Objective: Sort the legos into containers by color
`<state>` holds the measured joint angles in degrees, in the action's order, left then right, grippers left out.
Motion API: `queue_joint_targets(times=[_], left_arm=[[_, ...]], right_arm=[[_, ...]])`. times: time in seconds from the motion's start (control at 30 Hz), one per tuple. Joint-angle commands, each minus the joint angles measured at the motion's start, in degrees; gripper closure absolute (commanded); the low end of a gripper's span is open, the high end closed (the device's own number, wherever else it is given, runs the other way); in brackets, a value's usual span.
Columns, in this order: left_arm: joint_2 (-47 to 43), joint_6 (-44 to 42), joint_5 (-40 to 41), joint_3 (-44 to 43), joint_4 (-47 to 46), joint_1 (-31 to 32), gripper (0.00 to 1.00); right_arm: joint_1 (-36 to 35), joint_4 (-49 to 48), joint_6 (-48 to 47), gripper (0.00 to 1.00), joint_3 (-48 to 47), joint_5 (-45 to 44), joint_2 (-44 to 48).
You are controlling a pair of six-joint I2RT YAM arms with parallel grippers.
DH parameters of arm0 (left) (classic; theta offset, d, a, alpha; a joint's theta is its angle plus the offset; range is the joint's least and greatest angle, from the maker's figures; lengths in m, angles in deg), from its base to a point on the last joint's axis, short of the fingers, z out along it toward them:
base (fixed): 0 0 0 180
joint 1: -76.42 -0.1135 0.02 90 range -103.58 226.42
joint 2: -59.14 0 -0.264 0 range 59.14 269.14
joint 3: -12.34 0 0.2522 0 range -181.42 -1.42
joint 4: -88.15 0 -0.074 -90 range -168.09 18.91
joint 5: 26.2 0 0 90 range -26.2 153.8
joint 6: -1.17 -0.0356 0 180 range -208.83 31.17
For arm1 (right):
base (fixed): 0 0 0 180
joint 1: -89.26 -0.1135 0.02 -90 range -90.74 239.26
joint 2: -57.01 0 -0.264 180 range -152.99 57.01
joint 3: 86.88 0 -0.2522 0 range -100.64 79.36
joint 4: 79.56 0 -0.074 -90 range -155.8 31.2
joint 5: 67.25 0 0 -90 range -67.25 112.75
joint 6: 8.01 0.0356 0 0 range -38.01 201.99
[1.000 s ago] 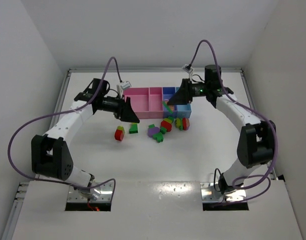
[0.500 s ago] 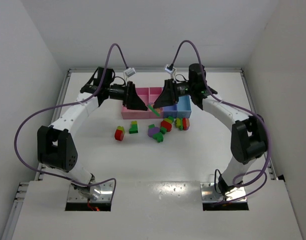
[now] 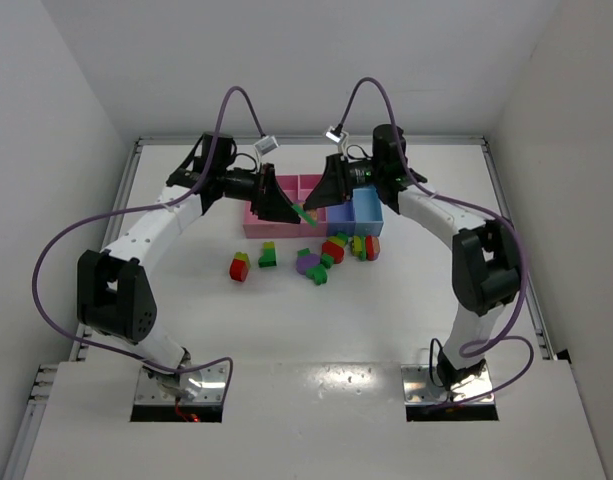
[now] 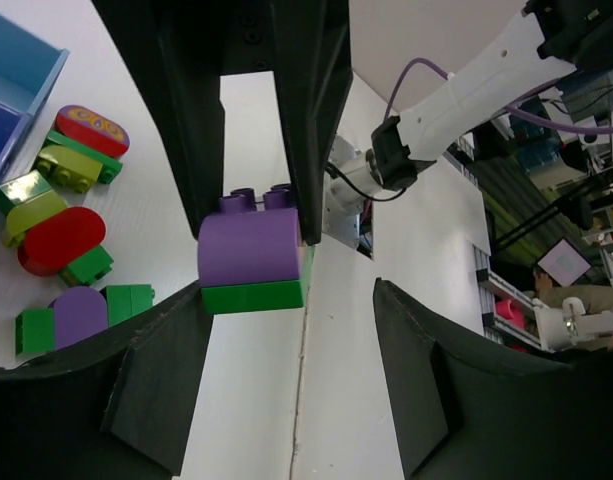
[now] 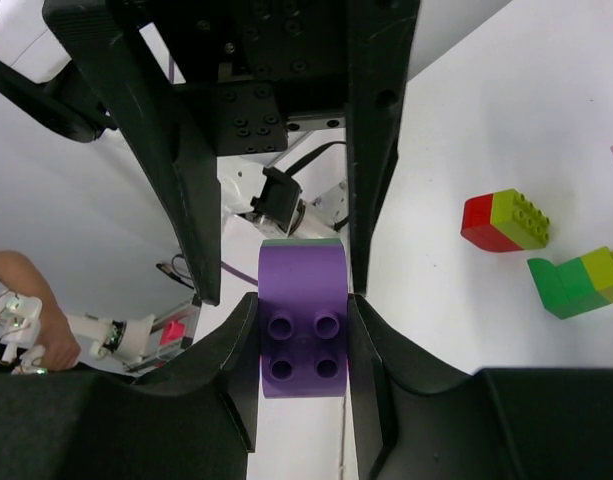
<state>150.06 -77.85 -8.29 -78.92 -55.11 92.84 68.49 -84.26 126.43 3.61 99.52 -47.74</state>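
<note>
My right gripper (image 3: 321, 200) is shut on a purple-on-green lego stack (image 3: 306, 213) and holds it in the air over the containers (image 3: 261, 228). In the right wrist view the jaws (image 5: 302, 300) clamp the purple block (image 5: 302, 345) by its sides. My left gripper (image 3: 286, 210) faces it, open, with its fingers on either side of the stack's far end. In the left wrist view the stack (image 4: 251, 255) sits by my left finger (image 4: 156, 350), and the left gripper (image 4: 291, 290) is not closed on it.
Loose legos lie in front of the bins: a red-yellow block (image 3: 240, 266), a green-yellow block (image 3: 268, 256), a purple-green piece (image 3: 308, 263), and red, yellow and green pieces (image 3: 333, 250) near the light blue bin (image 3: 368, 210). Both arms partly hide the pink bins.
Both arms have swung inward over the bins. My right gripper has carried the stack to the left, and my left gripper has moved right until its open fingers reach the stack.
</note>
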Motion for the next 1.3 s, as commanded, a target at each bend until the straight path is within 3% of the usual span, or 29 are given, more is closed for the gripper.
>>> queue_joint_targets(times=[0.0,0.07,0.23,0.57,0.63,0.77,0.9,1.0,1.27], left_arm=[[-0.1,-0.9,-2.5,-0.4,-2.4,0.4,0.3],[-0.1,-0.9,-2.5,-0.4,-2.9,1.0,0.32],[-0.1,-0.9,-1.8,-0.4,-2.9,1.0,0.47],[0.9,0.2,-0.8,-0.4,-4.0,1.0,0.47],[0.9,0.2,-0.8,0.1,-4.5,1.0,0.53],[0.9,0.7,-1.8,0.7,-4.5,1.0,0.76],[0.9,1.2,-1.8,1.8,-4.5,1.0,0.91],[0.3,1.2,-1.8,3.7,-4.5,1.0,0.95],[-3.9,1.2,-1.3,10.3,-4.5,1.0,0.95]], right_arm=[[-0.4,-4.0,0.5,1.0,-3.2,1.0,-0.2],[-0.4,-4.0,0.5,1.0,-3.2,1.0,-0.2],[-0.9,-4.6,0.5,1.0,-3.2,1.5,0.3],[-2.1,-4.6,0.5,1.0,-1.4,2.6,1.5],[-2.1,-4.6,0.5,1.0,-1.4,2.6,1.5],[-2.1,-5.1,0.5,1.0,-1.4,2.6,1.5],[-0.1,-5.1,0.5,1.0,-2.0,1.5,0.9],[1.8,-5.1,0.5,1.0,-4.1,0.8,0.3],[8.5,-10.0,4.6,1.0,-6.3,-0.8,-0.8]])
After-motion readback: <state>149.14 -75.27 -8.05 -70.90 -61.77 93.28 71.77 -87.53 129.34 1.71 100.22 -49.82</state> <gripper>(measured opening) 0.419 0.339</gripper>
